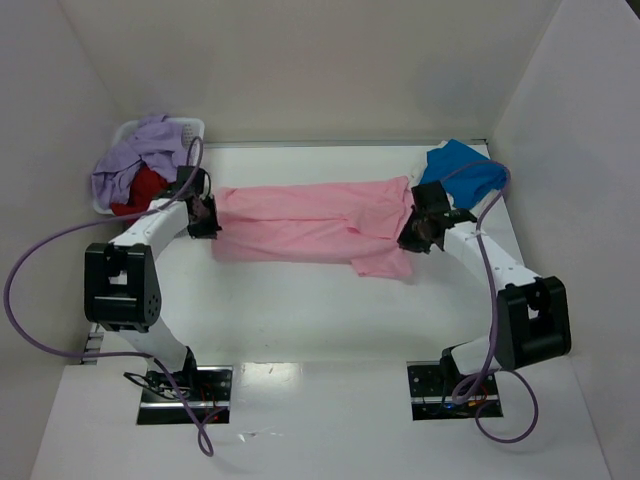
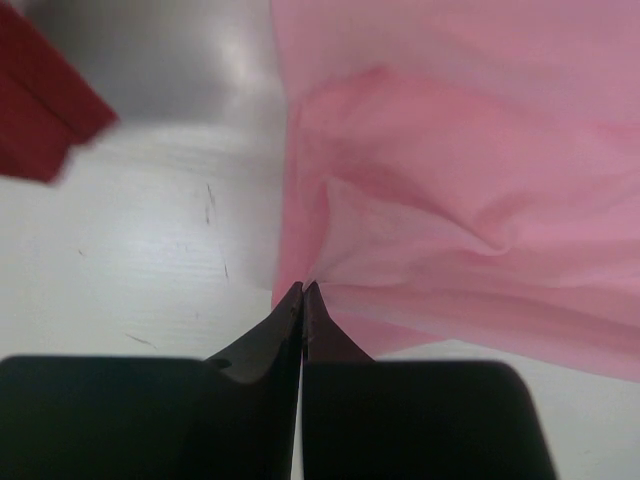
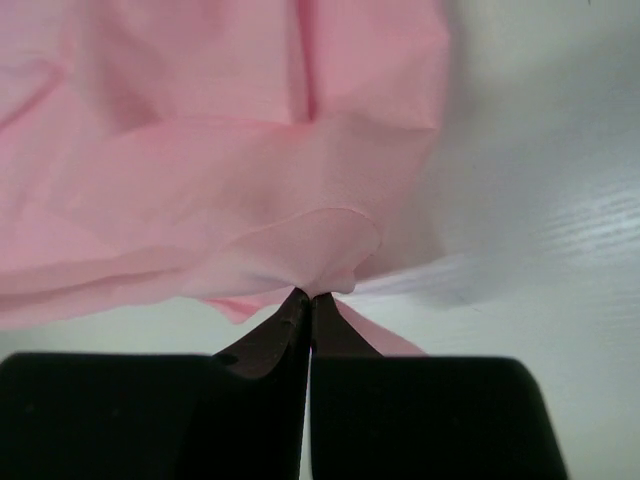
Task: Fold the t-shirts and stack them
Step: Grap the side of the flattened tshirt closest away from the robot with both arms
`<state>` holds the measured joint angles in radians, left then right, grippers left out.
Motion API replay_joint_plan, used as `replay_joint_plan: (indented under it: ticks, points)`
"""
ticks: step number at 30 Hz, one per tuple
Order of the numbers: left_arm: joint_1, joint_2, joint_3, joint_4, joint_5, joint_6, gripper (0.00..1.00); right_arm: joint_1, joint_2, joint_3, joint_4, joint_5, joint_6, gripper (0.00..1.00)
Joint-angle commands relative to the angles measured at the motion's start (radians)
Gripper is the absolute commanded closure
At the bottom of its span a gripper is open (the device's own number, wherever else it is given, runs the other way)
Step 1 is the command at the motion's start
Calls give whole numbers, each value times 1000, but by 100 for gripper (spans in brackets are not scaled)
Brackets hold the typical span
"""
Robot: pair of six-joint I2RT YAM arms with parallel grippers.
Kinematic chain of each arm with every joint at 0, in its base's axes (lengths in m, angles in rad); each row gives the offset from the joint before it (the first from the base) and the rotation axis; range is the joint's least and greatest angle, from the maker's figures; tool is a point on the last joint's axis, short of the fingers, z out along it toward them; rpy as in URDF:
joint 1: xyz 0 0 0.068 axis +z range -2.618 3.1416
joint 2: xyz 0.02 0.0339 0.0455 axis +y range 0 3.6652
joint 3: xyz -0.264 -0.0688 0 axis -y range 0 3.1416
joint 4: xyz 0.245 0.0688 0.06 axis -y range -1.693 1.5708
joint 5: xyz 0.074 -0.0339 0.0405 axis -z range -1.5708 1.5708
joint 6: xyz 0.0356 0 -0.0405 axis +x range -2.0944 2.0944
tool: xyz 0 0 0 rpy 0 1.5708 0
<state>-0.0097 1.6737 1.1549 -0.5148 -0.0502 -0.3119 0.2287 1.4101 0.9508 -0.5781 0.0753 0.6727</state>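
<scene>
The light pink t-shirt (image 1: 310, 225) is stretched across the table between both grippers. My left gripper (image 1: 207, 222) is shut on its left edge; in the left wrist view the gripper (image 2: 302, 287) pinches the pink cloth (image 2: 450, 180). My right gripper (image 1: 412, 237) is shut on its right end; in the right wrist view the gripper (image 3: 309, 294) pinches a pink fold (image 3: 230, 180). The bright blue t-shirt (image 1: 462, 172) lies at the back right. The lavender t-shirt (image 1: 135, 155) and the red t-shirt (image 1: 143, 190) sit in the basket; the red one also shows in the left wrist view (image 2: 40, 110).
The white perforated basket (image 1: 190, 127) stands at the back left corner. White walls close in the table on the left, back and right. Purple cables loop from both arms. The arm bases (image 1: 185, 385) are at the near edge.
</scene>
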Motion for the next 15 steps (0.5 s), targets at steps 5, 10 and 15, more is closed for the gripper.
replay_joint_plan:
  ticks: [5, 10, 15]
  points:
    - [7, 85, 304, 12, -2, 48, 100, -34, 125, 267, 40, 3, -105, 100]
    - [7, 214, 440, 21, -2, 57, 100, -71, 260, 382, 83, -8, -136, 100]
    - [7, 349, 571, 21, -20, 66, 100, -91, 426, 515, 107, -37, -147, 100]
